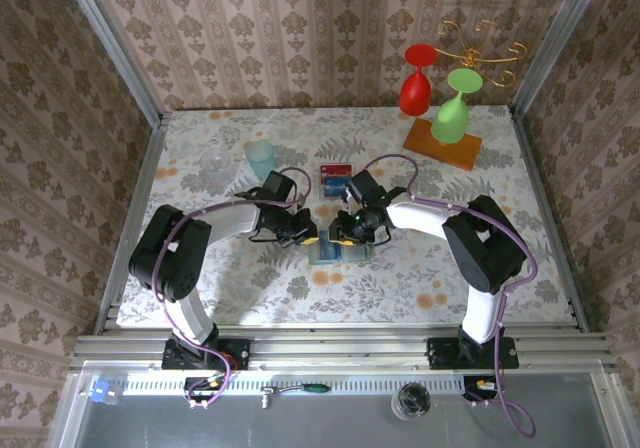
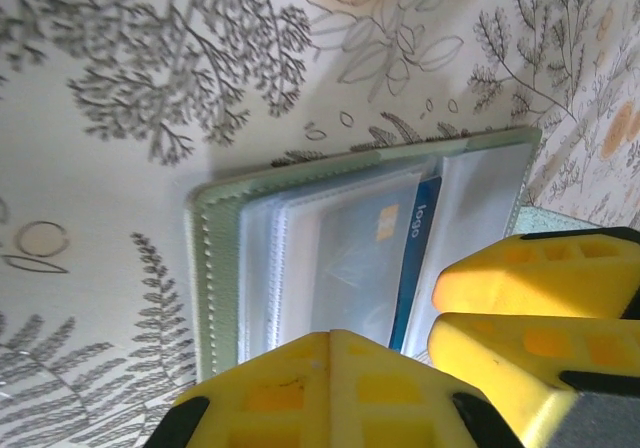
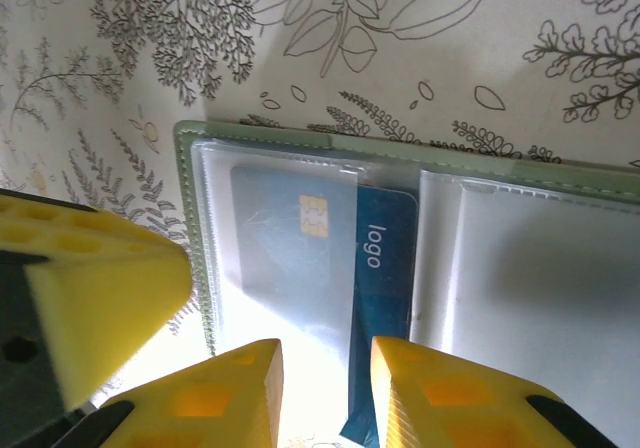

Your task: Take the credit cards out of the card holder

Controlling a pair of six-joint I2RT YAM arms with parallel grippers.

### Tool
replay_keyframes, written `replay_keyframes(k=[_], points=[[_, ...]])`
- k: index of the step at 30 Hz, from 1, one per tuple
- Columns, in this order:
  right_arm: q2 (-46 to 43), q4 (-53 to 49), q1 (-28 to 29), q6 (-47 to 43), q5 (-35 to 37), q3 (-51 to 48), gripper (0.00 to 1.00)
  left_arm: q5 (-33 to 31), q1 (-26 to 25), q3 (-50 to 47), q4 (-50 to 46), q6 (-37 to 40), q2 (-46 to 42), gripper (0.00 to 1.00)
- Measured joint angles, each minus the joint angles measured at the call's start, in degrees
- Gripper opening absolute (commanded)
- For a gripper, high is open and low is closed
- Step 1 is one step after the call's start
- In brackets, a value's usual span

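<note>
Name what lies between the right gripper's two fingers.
In the right wrist view, the end of the blue credit card marked "logo", in the card holder, lies in the gap between the fingers of the right gripper.

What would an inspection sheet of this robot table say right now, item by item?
Surface: floral tablecloth, flat, no spills seen.
Job's things: card holder lies open; blue card partly out of its sleeve; red and blue cards lie apart on the cloth.
Clutter: clear glass, pale blue cup, red goblet, green goblet, wooden board.
Grippers: left claw shut at the holder's edge; right claw open over the blue card.
Cables: purple cable along each arm, no snag seen.
Surroundings: patterned wallpaper, metal frame.
</note>
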Motion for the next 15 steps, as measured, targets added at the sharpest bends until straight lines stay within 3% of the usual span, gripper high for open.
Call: replay_keyframes(k=[15], points=[[-0.52, -0.07, -0.22, 0.0, 0.17, -0.04, 0.29, -2.23, -1.42, 0.26, -2.16, 1.25, 0.87, 0.0]])
